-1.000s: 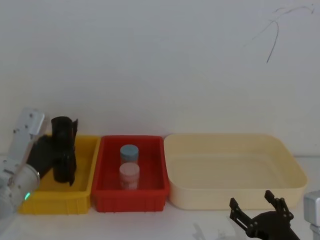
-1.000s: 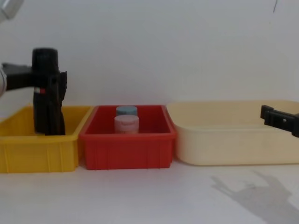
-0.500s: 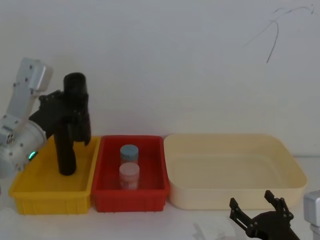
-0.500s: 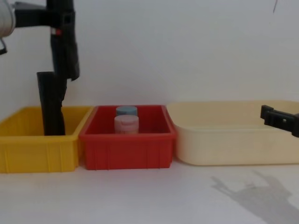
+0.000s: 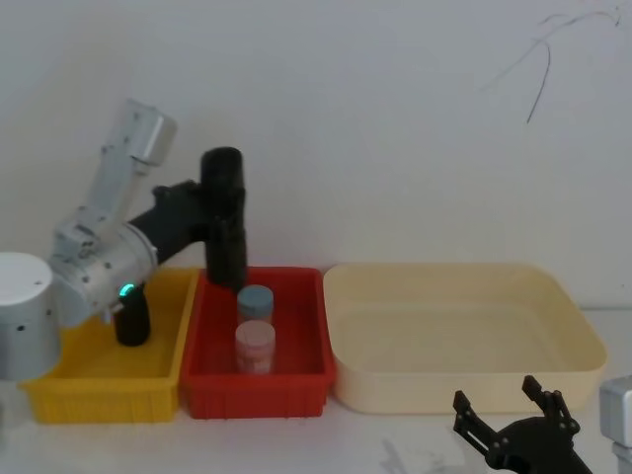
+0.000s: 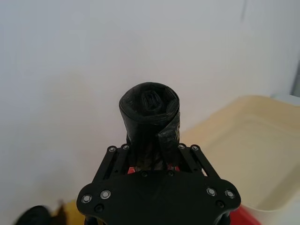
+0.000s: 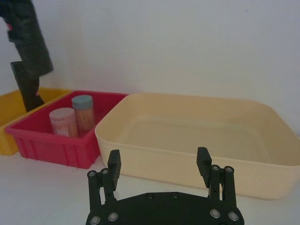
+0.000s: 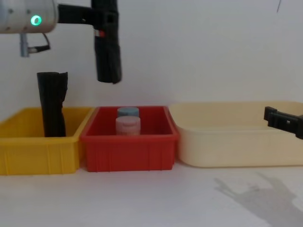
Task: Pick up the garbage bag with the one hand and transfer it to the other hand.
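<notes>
The garbage bag [image 5: 228, 265], a tall black wrinkly roll with a small red-and-white label [image 8: 98, 34], hangs upright in the air over the red bin's [image 5: 259, 393] left rear corner. My left gripper [image 5: 219, 212], on the arm with the green ring [image 8: 35, 20], is shut on the bag's upper half. From the left wrist view the roll's rounded end [image 6: 149, 104] rises between the jaws. My right gripper [image 7: 158, 163] stands open and empty, low in front of the cream bin [image 7: 187, 164], far from the bag.
A second black roll [image 8: 52, 104] stands in the yellow bin [image 8: 38, 153] at the left. Two small jars, blue-capped [image 5: 255, 300] and pink [image 5: 256, 346], sit in the red bin. The cream bin [image 5: 464, 380] lies at the right.
My left arm has lifted the garbage bag out of the yellow bin and carried it right, to above the red bin's edge. The right gripper has not moved.
</notes>
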